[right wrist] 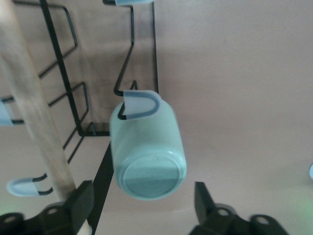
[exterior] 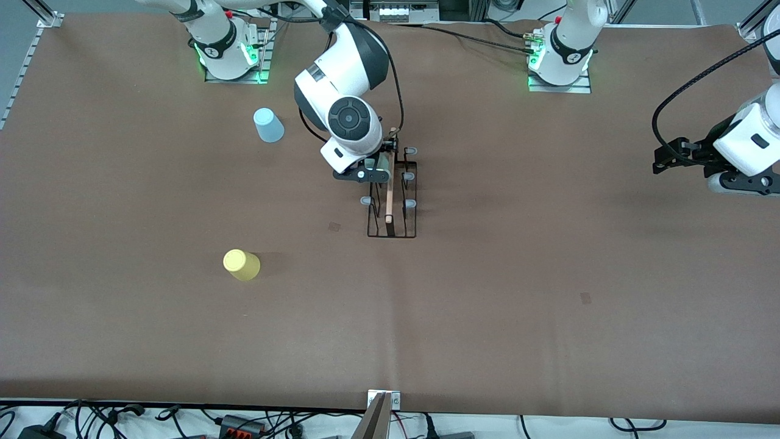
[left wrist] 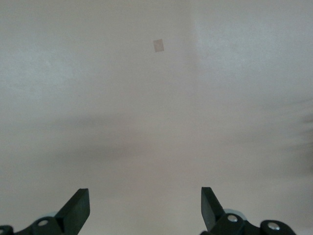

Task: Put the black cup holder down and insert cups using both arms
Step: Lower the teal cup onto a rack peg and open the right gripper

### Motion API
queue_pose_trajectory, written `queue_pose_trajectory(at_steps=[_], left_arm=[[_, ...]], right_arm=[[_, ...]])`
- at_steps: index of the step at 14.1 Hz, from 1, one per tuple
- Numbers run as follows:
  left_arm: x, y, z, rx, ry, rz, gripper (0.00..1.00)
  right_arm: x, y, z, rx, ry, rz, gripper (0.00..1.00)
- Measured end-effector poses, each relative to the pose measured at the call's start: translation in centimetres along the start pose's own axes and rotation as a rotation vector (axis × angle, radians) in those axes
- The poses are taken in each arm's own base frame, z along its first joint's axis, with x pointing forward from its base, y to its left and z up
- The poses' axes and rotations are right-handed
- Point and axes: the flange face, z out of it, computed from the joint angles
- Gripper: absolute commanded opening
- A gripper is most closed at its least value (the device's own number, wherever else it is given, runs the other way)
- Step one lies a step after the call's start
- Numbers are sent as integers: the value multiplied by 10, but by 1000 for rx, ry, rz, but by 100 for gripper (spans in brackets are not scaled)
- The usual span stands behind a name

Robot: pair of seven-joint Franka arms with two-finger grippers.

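Table [exterior: 487,305]: one, covered in brown paper.

Arms: two. Right arm reaches from its base to the table's middle; left arm waits at its own end of the table.

Black cup holder [exterior: 393,201]: one wire rack, standing mid-table, with a light wooden rod handle [exterior: 389,183] along its top. Pegs [exterior: 409,203] pale-tipped; four show in the front view, the rest probably hidden under the right arm.

Right gripper [right wrist: 139,208]: over the rack beside the handle; jaws spread wide, holding nothing.

Left gripper [left wrist: 145,208]: jaws spread wide, holding nothing, over bare paper.

Cups: three.
- Pale green cup [right wrist: 146,147]: hung upside down on a rack peg, between the right gripper's fingers but free of them. Seen in the right wrist view and, partly hidden by the gripper, in the front view.
- Light blue cup [exterior: 268,125]: upside down on the table, toward the right arm's end, near its base.
- Yellow cup [exterior: 241,264]: on the table, nearer the front camera than the blue one. Seen only in the front view.
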Motion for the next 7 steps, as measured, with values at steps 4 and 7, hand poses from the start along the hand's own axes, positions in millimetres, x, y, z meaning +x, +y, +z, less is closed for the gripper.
queue_pose_trajectory(at_steps=[4,7], left_arm=[[0,2,0,-20,3,-20,100],[1,2,0,-27,6,-91,100]], right_arm=[[39,35,-69,27,120,115,100],[105,111,-88,-25,194,239,100]])
